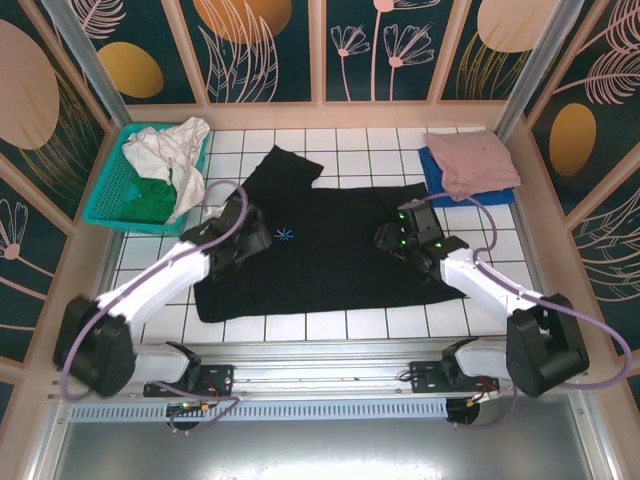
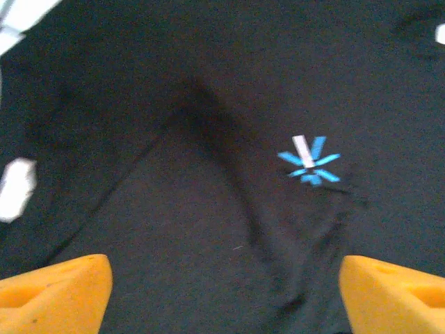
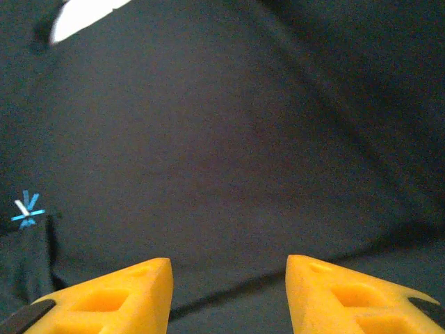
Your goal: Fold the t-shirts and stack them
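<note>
Beneath left tool point(image 2: 226, 282), jaws apart | beneath right tool point(image 3: 229, 278), jaws apart | black t-shirt point(image 1: 330, 255)

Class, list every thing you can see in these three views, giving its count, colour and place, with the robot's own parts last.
black t-shirt: one, black with a pale-blue starburst mark, spread flat mid-table
pink t-shirt: one, dusty pink, folded, far right, on the blue one
blue t-shirt: one, blue, under the pink one
mesh basket: one, teal, far left
white cloth: one, white, in the basket
green cloth: one, green, in the basket
table: one, white tiles
left fingers: two, orange, apart over the black shirt
right fingers: two, orange, apart over the black shirt
</note>
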